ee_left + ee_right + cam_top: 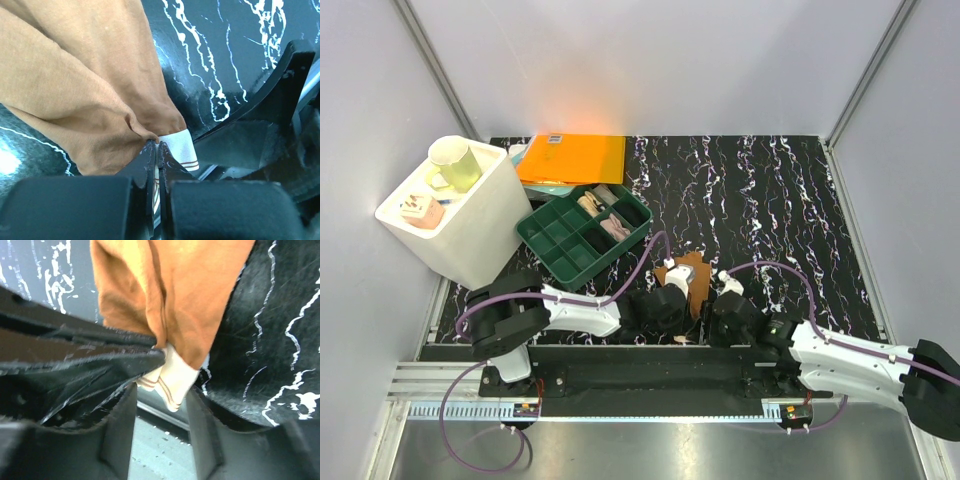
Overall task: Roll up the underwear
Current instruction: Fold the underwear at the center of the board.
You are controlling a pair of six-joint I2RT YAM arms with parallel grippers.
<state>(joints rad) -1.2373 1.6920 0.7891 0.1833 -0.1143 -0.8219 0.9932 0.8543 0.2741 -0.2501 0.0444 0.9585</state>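
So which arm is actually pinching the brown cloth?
The left end effector: shut on the brown underwear at its pale waistband; the right end effector is partly open and closing around it.

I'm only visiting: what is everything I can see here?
underwear: one, brown, pale waistband, near edge between the grippers
tray: one, green, left of centre
pale items: several, beige and pink, tray's far compartments
folder: one, orange, far left
bin: one, white, left edge
mug: one, pale green, at the bin's top
table: one, black marbled
left gripper: one, black, shut on the underwear
right gripper: one, black, closing around the waistband
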